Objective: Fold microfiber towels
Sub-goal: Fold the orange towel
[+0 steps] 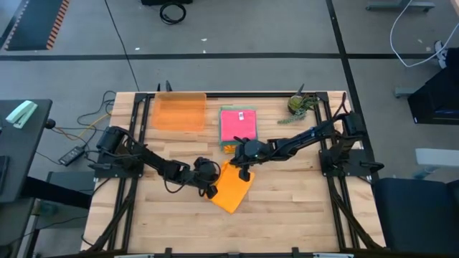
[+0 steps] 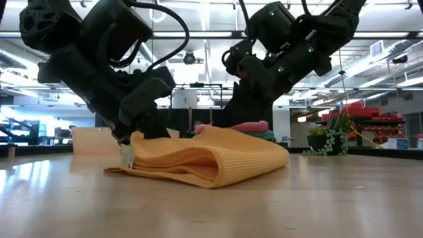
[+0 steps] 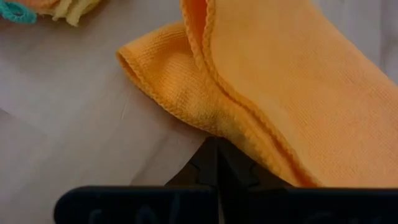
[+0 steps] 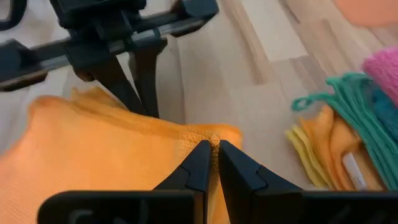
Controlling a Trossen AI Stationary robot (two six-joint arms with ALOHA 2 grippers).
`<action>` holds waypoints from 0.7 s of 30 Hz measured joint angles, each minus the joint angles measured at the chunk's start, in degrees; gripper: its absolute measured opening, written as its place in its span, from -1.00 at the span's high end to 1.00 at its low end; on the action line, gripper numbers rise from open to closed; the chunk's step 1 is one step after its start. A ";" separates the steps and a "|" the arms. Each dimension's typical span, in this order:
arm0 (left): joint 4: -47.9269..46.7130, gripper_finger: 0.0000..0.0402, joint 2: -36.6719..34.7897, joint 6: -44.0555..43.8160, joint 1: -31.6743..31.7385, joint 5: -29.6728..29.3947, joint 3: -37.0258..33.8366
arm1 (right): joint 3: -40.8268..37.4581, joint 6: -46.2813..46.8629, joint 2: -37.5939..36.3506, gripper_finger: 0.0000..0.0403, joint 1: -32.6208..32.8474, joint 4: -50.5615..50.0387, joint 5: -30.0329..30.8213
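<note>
An orange microfiber towel (image 1: 233,190) lies folded over on the wooden table, near the middle. In the low view its rounded fold (image 2: 215,173) faces the near edge, and a white tag (image 2: 127,157) hangs at its left end. My left gripper (image 1: 210,189) is shut at the towel's left end. My right gripper (image 1: 242,172) is shut at the towel's far edge. In the right wrist view the left gripper's fingers (image 4: 140,87) stand on the towel beyond my right gripper (image 4: 213,146). My left gripper pinches the towel's hemmed edges (image 3: 233,132) between its two fingers; two hems run side by side there. The fingers slant down from the table's left. The towel rests on the table below them. My right gripper pinches a puckered bit of the hemmed edge of the upper layer (image 4: 200,135) at its fingertips. The fingers slant down from the table's right. That edge is raised a little, and the rest of the towel lies on the table.
A stack of folded towels, pink on top (image 1: 238,124), lies just beyond the orange one; its teal and yellow edges (image 4: 336,143) show in the right wrist view. An orange tray (image 1: 179,111) sits at far left, a small plant (image 1: 301,104) at far right. Bare wood lies toward the near edge.
</note>
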 joint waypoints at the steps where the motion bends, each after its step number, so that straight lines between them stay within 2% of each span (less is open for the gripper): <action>1: 0.13 0.98 0.00 0.00 0.07 -0.06 -0.01 | -0.04 -0.05 0.21 0.81 0.00 -0.05 0.02; 8: -0.35 0.98 -0.27 0.47 0.72 0.71 -0.02 | 0.07 -0.67 3.38 0.81 0.00 2.90 0.41; 13: -10.23 0.97 -6.59 2.33 1.20 -0.17 -0.16 | 0.07 -0.95 3.35 0.79 0.00 2.57 1.74; 17: -15.17 0.97 -13.69 3.76 1.27 -3.29 -0.07 | 0.07 -0.82 3.21 0.68 -0.12 2.94 2.60; 21: -9.94 0.97 -14.29 8.82 1.33 -3.14 0.00 | 0.07 -1.10 3.21 0.48 -0.89 3.18 2.34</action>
